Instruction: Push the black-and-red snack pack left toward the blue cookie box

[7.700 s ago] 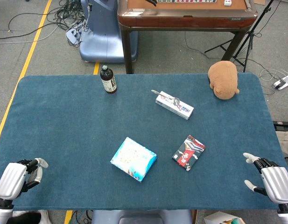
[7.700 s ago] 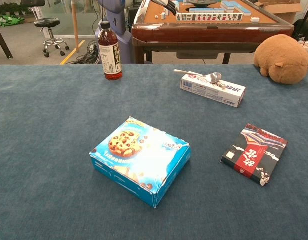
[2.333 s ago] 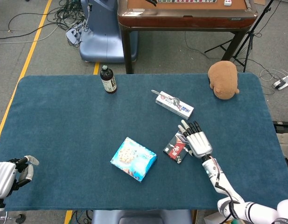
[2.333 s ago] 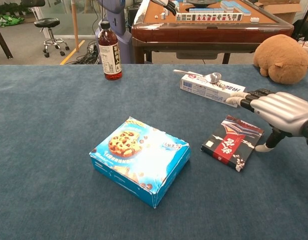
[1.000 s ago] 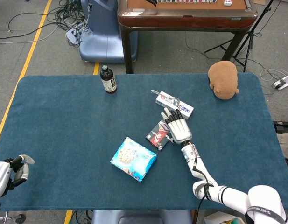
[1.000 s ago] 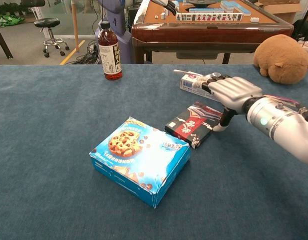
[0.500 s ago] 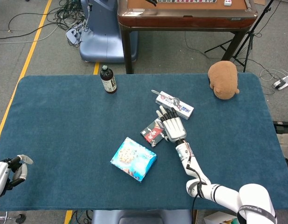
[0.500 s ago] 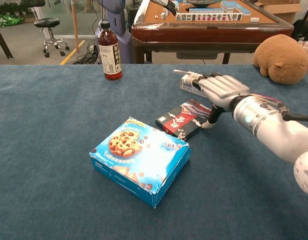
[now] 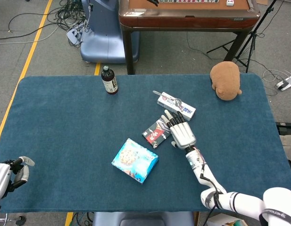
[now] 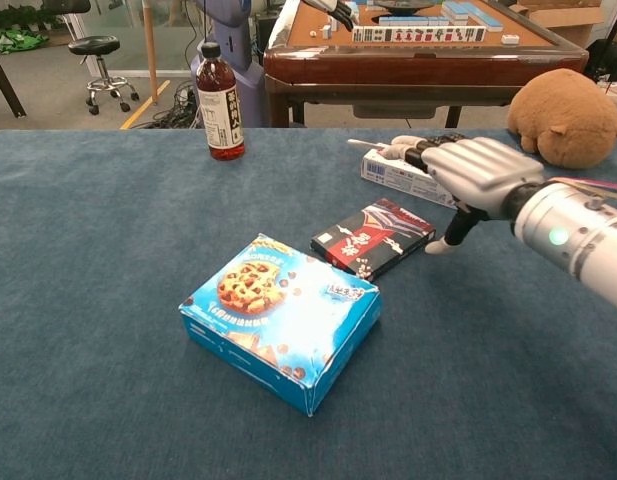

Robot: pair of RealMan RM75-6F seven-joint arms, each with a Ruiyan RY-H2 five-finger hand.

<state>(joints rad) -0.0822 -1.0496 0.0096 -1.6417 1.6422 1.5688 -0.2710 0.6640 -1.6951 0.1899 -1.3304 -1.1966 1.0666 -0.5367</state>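
- The black-and-red snack pack [image 9: 156, 133] lies flat on the blue tabletop [image 9: 65, 122], just beyond and to the right of the blue cookie box [image 9: 135, 160]; in the chest view the snack pack's near corner sits very close to the cookie box's far right corner, and whether they touch cannot be told.
- The right hand [image 9: 181, 132] is just right of the snack pack, with its fingers [image 9: 170, 117] extended and slightly spread, holding nothing.
- The chest view shows the right hand [image 10: 478, 172] raised off the cloth beside the snack pack [image 10: 373, 236], with a small gap between the thumb tip and the pack's right edge; from overhead, that gap is hard to read.
- Only the head view shows the left hand [image 9: 4, 177], raised above the tabletop's near left edge, well away from the cookie box [image 10: 280, 319]; its fingers look curled in with nothing in them.
- Beyond the snack pack lies a white toothpaste box [image 9: 177, 106] with a metal spoon [image 9: 169, 98] resting on it; the right hand's fingertips reach near this box.
- A dark drink bottle [image 9: 109, 80] stands upright well beyond the cookie box, to its left.
- A brown plush toy [image 9: 226, 80] sits at the far right, well apart from the snack pack.
- Past the tabletop stands a wooden mahjong table [image 10: 408, 50].
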